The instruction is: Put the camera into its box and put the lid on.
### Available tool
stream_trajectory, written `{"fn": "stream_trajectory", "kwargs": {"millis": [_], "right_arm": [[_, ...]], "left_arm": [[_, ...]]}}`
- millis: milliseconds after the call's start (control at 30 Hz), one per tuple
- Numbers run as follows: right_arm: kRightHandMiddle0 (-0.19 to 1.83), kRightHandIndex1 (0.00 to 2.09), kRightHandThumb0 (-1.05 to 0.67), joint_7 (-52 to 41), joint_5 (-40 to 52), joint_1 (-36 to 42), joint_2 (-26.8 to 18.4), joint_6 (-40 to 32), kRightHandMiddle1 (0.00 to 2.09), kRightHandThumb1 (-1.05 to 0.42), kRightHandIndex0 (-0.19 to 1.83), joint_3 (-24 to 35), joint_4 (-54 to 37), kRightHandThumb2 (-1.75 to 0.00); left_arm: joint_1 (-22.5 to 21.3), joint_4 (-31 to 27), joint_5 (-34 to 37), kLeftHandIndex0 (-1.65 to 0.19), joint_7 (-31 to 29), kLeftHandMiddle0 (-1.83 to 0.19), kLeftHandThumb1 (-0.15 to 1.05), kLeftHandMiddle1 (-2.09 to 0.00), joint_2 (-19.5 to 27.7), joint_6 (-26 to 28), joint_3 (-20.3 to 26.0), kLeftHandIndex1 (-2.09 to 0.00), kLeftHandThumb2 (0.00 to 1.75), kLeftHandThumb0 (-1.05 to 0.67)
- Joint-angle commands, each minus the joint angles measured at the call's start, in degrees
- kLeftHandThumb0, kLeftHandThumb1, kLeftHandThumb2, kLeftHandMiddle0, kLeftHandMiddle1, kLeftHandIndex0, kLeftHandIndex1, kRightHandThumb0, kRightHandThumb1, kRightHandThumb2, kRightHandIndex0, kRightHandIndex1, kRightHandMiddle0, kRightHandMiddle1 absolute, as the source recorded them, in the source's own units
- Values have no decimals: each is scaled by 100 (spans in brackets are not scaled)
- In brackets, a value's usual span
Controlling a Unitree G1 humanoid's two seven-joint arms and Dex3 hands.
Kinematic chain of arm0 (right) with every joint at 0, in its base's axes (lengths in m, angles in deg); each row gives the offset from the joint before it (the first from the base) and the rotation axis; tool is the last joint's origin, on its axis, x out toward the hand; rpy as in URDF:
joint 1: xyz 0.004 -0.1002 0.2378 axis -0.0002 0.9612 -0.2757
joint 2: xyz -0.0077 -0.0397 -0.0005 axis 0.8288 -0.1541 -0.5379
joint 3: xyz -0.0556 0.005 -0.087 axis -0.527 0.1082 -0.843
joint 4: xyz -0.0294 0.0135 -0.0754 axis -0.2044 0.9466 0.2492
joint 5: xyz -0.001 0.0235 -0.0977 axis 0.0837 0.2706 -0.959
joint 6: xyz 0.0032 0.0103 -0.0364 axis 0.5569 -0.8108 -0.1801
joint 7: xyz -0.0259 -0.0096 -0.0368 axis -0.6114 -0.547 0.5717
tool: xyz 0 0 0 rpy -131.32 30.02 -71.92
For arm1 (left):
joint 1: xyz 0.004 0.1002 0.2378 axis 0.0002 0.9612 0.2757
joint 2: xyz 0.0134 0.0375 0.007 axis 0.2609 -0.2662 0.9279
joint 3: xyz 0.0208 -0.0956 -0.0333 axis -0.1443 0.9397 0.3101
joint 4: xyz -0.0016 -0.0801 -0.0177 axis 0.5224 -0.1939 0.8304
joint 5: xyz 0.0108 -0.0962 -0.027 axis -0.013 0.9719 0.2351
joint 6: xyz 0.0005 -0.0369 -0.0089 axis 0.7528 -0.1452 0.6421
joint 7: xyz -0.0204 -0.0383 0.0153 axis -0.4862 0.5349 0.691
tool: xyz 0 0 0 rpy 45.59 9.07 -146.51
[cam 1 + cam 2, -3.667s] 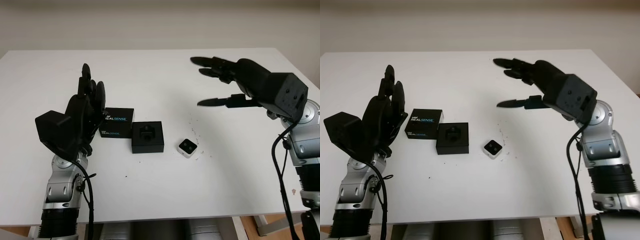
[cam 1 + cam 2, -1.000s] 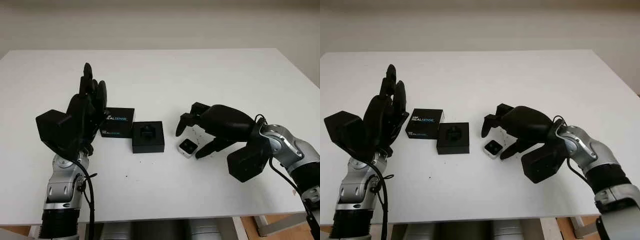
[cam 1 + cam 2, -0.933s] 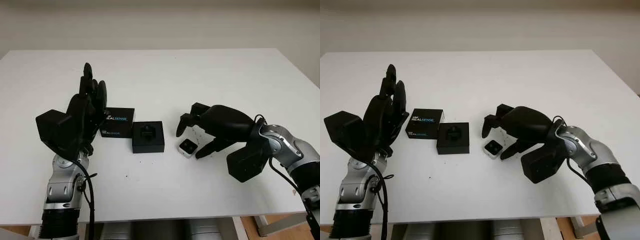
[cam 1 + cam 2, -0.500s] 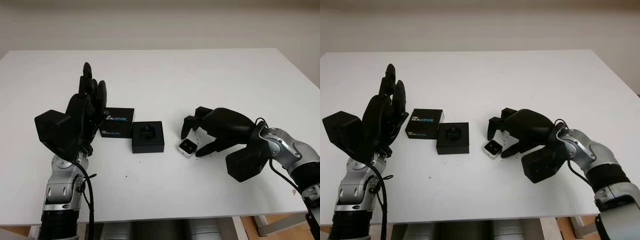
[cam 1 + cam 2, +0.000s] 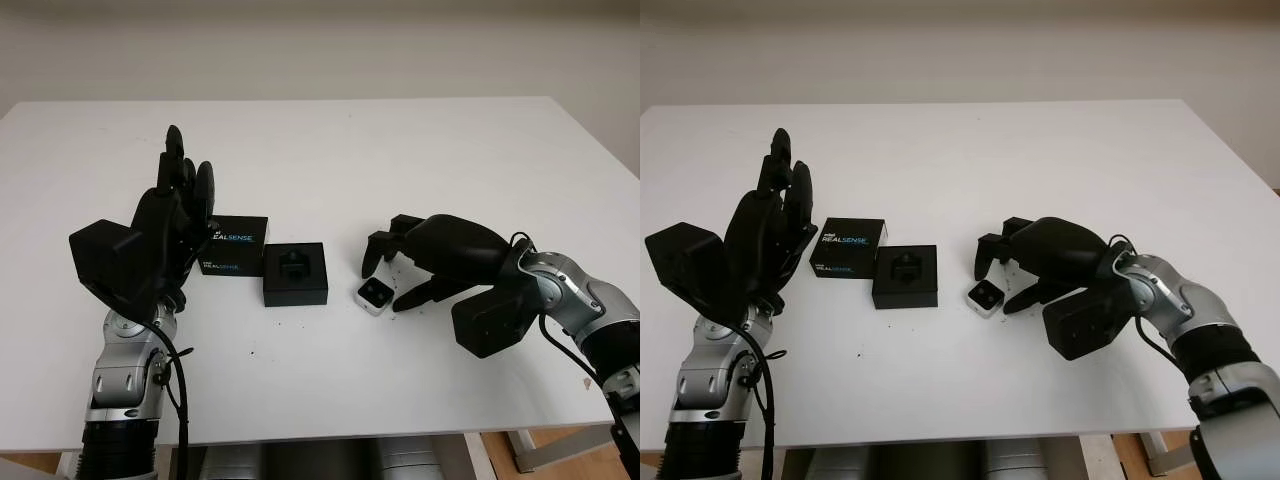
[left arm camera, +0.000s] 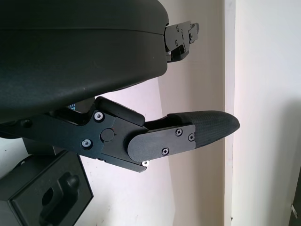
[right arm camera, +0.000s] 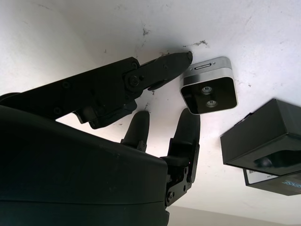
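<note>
Nothing packed yet: camera (image 5: 374, 294) lying just right of the open box (image 5: 295, 273), lid (image 5: 233, 245) beyond it, right hand (image 5: 405, 270) part-open beside the camera, ungrasped, left hand (image 5: 165, 225) open left of the box.

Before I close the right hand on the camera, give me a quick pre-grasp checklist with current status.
1. Camera free on the table, not gripped: ok.
2. Right hand around the camera: not yet; it lies mostly beyond the fingertips.
3. Fingers touching the camera: cannot tell; the thumb tip looks very near its edge.
4. Box open, insert showing, nothing in it: ok.
5. Lid beside the box, off it: ok.
6. Left hand open, raised by the lid, out of the path: ok.
</note>
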Motion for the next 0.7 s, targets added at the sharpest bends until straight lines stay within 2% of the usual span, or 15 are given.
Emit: {"fn": "stream_trajectory", "kwargs": {"millis": [0, 400, 667], "right_arm": [[18, 125, -47, -23, -29, 18, 0, 16, 120, -88, 15, -66, 28, -4], [18, 124, -49, -52, -32, 52, 1, 102, 113, -85, 13, -76, -114, -5], [19, 137, -50, -60, -16, 48, 37, 181, 119, -87, 10, -80, -157, -6]], "left_arm": [[1, -129, -11, 19, 41, 19, 105, 0, 3, 15, 18, 0, 61, -71], [-7, -106, -9, 19, 89, 19, 105, 0, -2, -10, 5, 0, 60, -71], [-26, -113, -29, 19, 170, 19, 105, 0, -24, 33, 7, 0, 61, -71]]}}
